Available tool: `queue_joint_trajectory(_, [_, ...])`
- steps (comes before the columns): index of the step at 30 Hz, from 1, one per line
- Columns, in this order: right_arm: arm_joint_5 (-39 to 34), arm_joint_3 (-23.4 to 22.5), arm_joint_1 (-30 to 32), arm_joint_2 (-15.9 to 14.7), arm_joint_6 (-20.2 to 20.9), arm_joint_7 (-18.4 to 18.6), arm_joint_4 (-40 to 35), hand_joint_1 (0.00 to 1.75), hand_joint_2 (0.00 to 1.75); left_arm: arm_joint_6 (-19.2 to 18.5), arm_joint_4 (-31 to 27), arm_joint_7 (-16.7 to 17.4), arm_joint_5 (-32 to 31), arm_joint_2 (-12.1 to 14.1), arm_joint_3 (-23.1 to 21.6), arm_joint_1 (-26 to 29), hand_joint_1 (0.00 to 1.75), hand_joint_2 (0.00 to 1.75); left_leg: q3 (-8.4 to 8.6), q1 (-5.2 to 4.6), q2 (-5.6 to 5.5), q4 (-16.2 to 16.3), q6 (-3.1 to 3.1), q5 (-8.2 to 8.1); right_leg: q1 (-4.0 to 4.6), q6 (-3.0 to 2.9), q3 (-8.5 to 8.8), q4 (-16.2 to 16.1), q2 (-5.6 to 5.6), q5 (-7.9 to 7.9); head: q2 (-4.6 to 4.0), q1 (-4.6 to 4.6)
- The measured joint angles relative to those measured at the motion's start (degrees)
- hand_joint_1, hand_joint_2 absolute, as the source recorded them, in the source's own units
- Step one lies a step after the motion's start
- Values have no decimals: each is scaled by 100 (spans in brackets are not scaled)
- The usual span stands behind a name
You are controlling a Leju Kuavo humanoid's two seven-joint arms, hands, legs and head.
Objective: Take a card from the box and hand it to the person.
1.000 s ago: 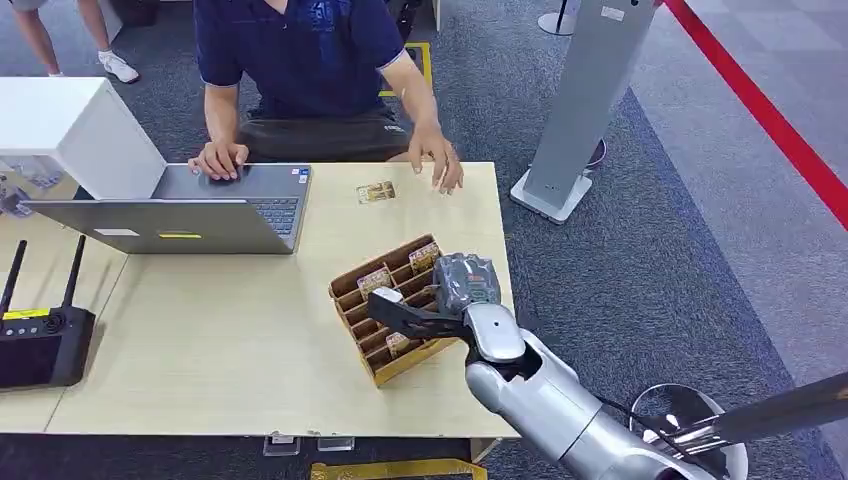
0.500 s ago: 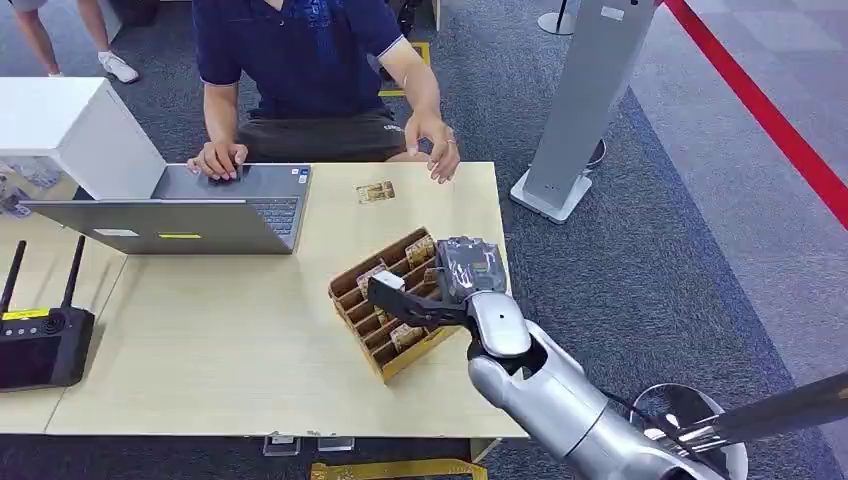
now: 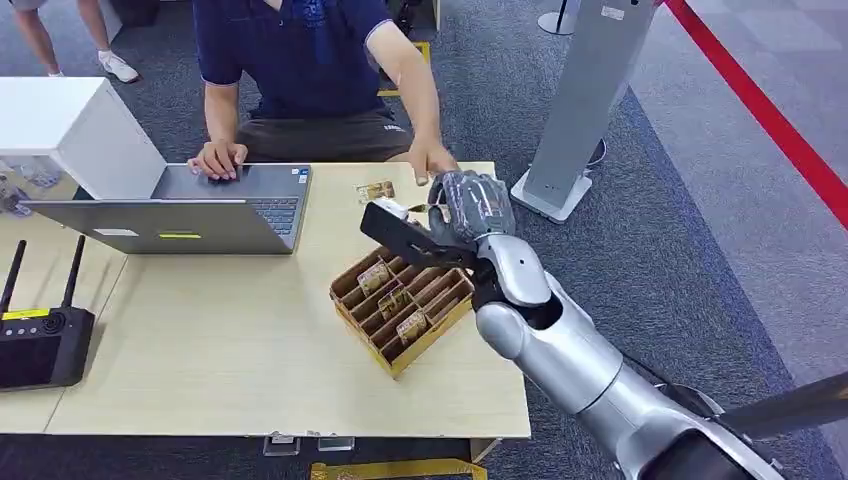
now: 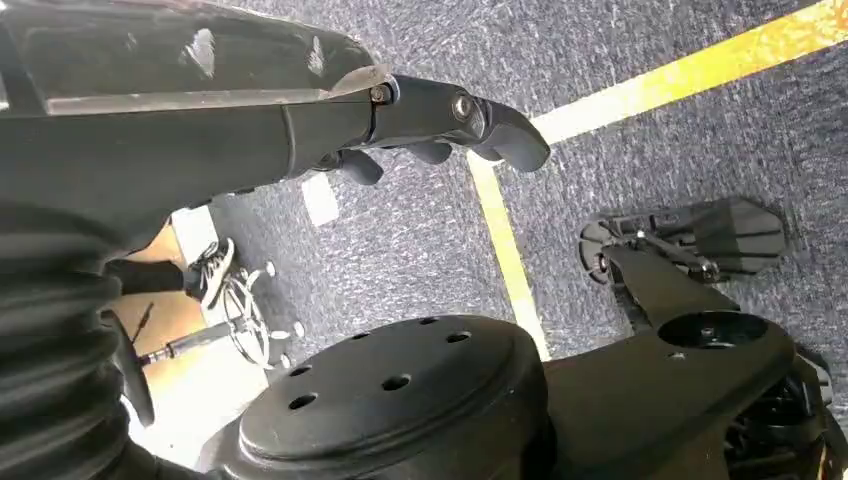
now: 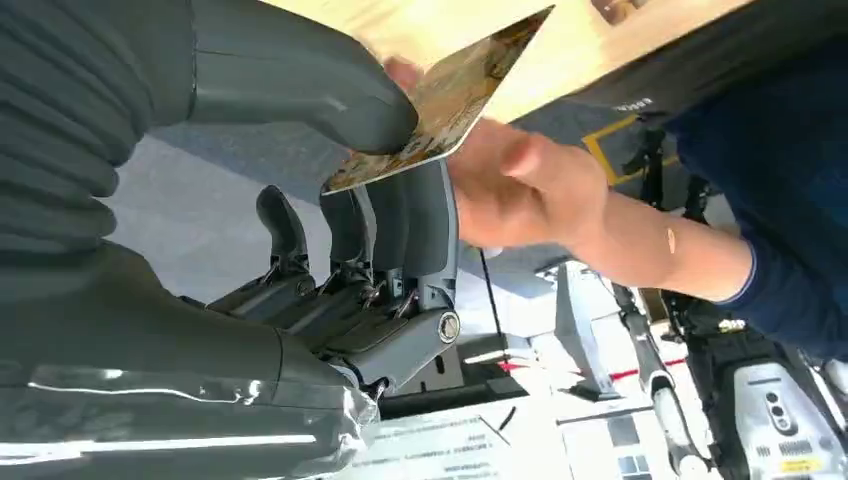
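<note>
Right hand raised from box and carried toward person's hand since earlier frame. Table seen beneath, box left on it. Card pinched between thumb and fingers of right hand, person's hand just beside it. Left hand empty, fingers loosely curled.

Wooden table on grey carpet.

An office or demo hall, by the look of it.
A person sat at a pale desk with a laptop on grey carpet marked with red and yellow tape.
</note>
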Motion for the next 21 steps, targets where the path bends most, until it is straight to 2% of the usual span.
queue_joint_trajectory(4, [-175,35,-172,105,-306,-140,394,129,175,0,0,0,-9,-2,-2,-2,0,175,-2,0,-1,0,0,0,0,0,0,0,0,0,0,0])
queue_joint_trajectory(9, [-308,105,-437,356,-843,-417,1276,129,175,18,0,2,2,-2,-15,-9,0,175,-1,0,-1,0,0,2,0,0,1,3,-2,0,0,0])
queue_joint_trajectory(13, [-290,155,-574,523,-1071,-505,1871,129,175,33,0,37,57,-2,-15,-10,0,175,-1,0,-1,0,0,2,0,0,0,3,-2,0,0,0])
queue_joint_trajectory(14, [-262,164,-594,572,-1095,-527,2014,0,175,35,0,41,68,-2,-15,-11,0,0,-1,0,-1,0,0,2,0,0,0,3,-1,0,0,0])
queue_joint_trajectory(21, [-245,192,-660,776,-1171,-614,2642,0,175,-160,0,-26,55,-2,-24,-11,0,0,-1,0,-1,0,0,2,0,0,-1,3,-1,0,0,0])
